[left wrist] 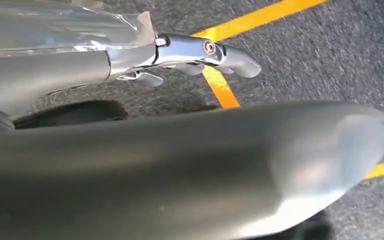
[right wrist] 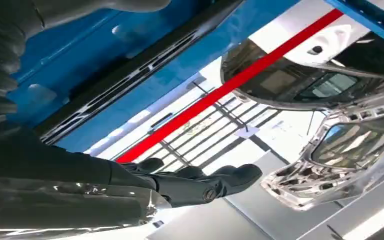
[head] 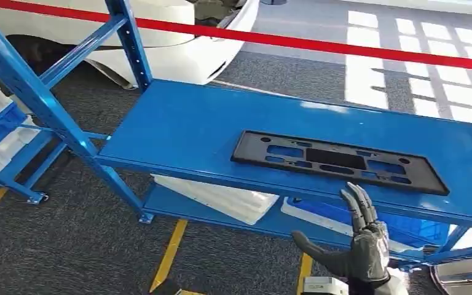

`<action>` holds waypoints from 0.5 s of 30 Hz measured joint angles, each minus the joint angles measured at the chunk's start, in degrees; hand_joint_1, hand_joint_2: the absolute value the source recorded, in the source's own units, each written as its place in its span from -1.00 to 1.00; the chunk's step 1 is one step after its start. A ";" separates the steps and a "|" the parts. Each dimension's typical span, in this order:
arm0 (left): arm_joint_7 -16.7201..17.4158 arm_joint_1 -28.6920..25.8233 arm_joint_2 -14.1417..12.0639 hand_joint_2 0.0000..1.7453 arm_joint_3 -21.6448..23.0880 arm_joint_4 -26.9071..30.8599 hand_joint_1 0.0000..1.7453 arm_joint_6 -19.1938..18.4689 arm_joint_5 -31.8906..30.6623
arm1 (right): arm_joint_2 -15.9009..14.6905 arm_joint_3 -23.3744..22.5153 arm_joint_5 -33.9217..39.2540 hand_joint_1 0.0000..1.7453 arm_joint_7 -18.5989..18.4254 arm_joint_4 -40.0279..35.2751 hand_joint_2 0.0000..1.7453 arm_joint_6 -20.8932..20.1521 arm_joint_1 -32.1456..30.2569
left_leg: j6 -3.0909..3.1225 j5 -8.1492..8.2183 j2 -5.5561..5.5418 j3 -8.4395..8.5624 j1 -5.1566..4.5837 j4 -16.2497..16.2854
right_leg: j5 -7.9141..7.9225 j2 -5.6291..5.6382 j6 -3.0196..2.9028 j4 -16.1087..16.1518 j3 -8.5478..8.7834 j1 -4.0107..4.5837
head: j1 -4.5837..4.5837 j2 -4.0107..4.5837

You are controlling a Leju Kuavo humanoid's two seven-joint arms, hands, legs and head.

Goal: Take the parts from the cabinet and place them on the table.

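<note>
Long flat black plastic plate with cut-out slots [head: 339, 161]: lying flat on the upper blue metal shelf [head: 178, 126] of the rack, close to the front edge, not yet lifted. Task judged to be at its beginning: reach under way, no grasp made, carrying and placing on the surface all left to do.

Right hand [head: 361, 236]: dark, fingers spread and pointing up, holding nothing, just in front of and below the shelf's front edge, apart from the plate. In the right wrist view the fingers [right wrist: 200, 182] stretched out and empty, with the shelf's edge and the plate [right wrist: 130, 80] near above. Left hand [left wrist: 200, 52]: hanging over grey carpet floor [left wrist: 330, 45] with yellow lines, holding nothing, fingers stretched out.

Front edge of the shelf a likely obstacle for the fingers while rising. Open room above the plate, no other thing beside it. Blue upright post [head: 37, 92] well apart to the left. White moulded parts [head: 221, 200] on the lower shelf.
</note>
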State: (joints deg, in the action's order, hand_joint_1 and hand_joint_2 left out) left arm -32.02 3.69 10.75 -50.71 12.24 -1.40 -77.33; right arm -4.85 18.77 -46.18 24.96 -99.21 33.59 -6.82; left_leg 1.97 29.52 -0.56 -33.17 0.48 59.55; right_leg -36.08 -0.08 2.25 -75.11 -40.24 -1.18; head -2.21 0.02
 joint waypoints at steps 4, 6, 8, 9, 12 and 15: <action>0.00 0.16 0.22 -1.00 -0.02 -0.07 -1.00 0.02 0.04 | -0.04 -0.94 0.00 -1.00 -0.07 -1.24 1.00 0.20 -0.47 | -0.26 1.16 -0.18 1.65 -0.49 -0.24 | 8.00 0.08 -2.71 14.21 5.58 1.24 | -0.24 0.00; 0.00 0.19 0.17 -1.00 -0.02 -0.09 -1.00 0.02 0.09 | -0.09 -1.05 0.00 -1.00 -0.18 -1.75 1.00 0.31 -0.83 | -0.91 1.25 -0.17 1.36 -0.11 -0.34 | 7.72 0.15 -3.11 15.62 5.76 1.75 | 0.00 0.00; 0.00 0.19 0.26 -1.00 -0.02 -0.09 -1.00 -0.02 0.09 | -0.11 -1.38 0.04 -1.00 -0.18 -2.19 1.00 0.37 -0.99 | -1.56 1.33 -0.04 1.87 -0.37 -0.97 | 7.68 0.22 -3.21 16.64 6.21 1.52 | -0.02 0.00; -0.04 0.25 0.09 -1.00 -0.02 -0.09 -1.00 0.06 0.09 | -0.11 -1.38 0.00 -1.00 -0.18 -2.49 1.00 0.39 -1.21 | -1.75 1.85 0.02 2.12 -0.32 -0.77 | 7.96 0.00 -3.00 17.67 7.14 0.86 | -0.02 0.00; -0.04 0.33 0.04 -1.00 -0.04 -0.09 -1.00 0.09 0.09 | -0.11 -1.49 0.00 -1.00 -0.15 -2.64 1.00 0.46 -1.32 | -2.54 6.80 0.02 -3.19 0.00 9.96 | 7.44 -0.18 -3.35 18.17 8.30 0.69 | -0.28 0.00; -0.02 -0.02 -0.02 -1.00 -0.04 -0.09 -1.00 0.07 0.09 | -0.11 -1.55 0.00 -1.00 -0.15 -2.64 1.00 0.57 -1.67 | -3.12 6.58 0.04 -7.48 0.39 15.95 | 6.58 -0.08 -3.19 18.14 9.34 0.63 | -0.24 0.00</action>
State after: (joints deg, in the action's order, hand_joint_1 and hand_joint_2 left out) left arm -32.04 3.67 10.73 -50.75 12.15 -1.33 -77.24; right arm -4.96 17.22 -46.18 24.81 -101.85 34.16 -8.49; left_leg -1.15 36.10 -0.51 -40.65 0.86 75.49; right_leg -29.50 -0.15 -0.94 -56.97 -30.89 -0.55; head -2.45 0.02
